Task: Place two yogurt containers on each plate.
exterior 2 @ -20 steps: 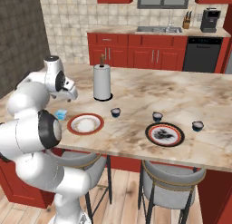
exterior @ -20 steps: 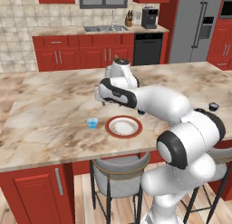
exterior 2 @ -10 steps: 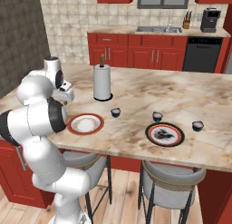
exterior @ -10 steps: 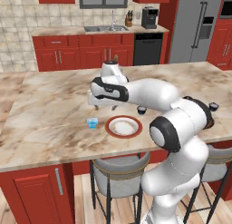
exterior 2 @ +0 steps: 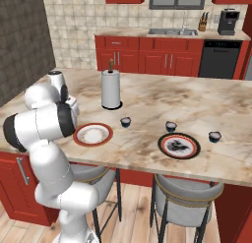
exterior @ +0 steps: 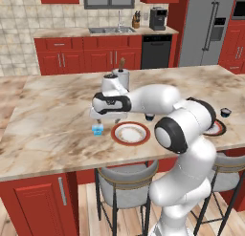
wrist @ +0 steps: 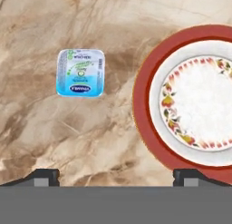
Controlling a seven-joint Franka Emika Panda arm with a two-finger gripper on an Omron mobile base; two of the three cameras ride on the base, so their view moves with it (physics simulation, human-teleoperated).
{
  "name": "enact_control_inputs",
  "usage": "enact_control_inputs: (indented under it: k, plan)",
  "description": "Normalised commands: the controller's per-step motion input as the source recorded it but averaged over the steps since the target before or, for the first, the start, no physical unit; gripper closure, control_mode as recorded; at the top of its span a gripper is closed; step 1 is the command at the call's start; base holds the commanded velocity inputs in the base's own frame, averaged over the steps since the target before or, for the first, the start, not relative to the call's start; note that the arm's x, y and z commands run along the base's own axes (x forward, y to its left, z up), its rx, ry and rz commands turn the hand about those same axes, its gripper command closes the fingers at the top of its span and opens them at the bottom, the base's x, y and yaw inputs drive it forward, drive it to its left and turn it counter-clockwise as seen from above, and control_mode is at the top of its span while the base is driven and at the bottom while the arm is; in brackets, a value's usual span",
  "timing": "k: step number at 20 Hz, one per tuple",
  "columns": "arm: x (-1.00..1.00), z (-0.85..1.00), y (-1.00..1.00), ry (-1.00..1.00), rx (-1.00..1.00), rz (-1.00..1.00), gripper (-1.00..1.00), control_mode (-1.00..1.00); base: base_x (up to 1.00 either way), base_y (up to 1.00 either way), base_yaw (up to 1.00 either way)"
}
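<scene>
Right now the blue cup sits alone on the counter, just beside the red plate, on its left in the left base view, apart from its rim. From the hand camera the blue cup shows its square printed lid, upright, with bare marble between it and the red plate, whose white centre has a flowered ring.

Three dark cups stand farther from the red plate: one near its right edge in the right base view, one just behind the patterned plate, and one to that plate's right. No cup lies on either plate.

Over the counter, the gripper hangs in front of the blue cup and to its right, near the red plate's left side. Its jaws stand wide apart and hold nothing; in the hand view the gripper has a tip at each lower corner.

Behind the red plate a paper-towel roll stands upright.
</scene>
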Motion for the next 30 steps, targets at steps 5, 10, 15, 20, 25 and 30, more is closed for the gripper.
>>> enact_control_inputs:
  k: [5, 10, 15, 20, 25, 30]
  plan:
    - [0.3, -0.21, 0.13, 0.0, -0.02, 0.0, -1.0, -1.0, 0.0, 0.0, 0.0]
    - [0.32, -0.04, 0.15, 0.0, 0.0, 0.0, -1.0, -1.0, 0.0, 0.0, 0.0]
    - [0.17, -0.15, 0.07, 0.0, 0.0, 0.0, -1.0, -1.0, 0.0, 0.0, 0.0]
    - [0.21, -0.3, 0.13, 0.0, 0.0, 0.0, -1.0, -1.0, 0.0, 0.0, 0.0]
    - [0.19, -0.26, 0.13, 0.0, 0.0, 0.0, -1.0, -1.0, 0.0, 0.0, 0.0]
    - [0.14, -0.24, 0.05, 0.0, 0.0, 0.0, -1.0, -1.0, 0.0, 0.0, 0.0]
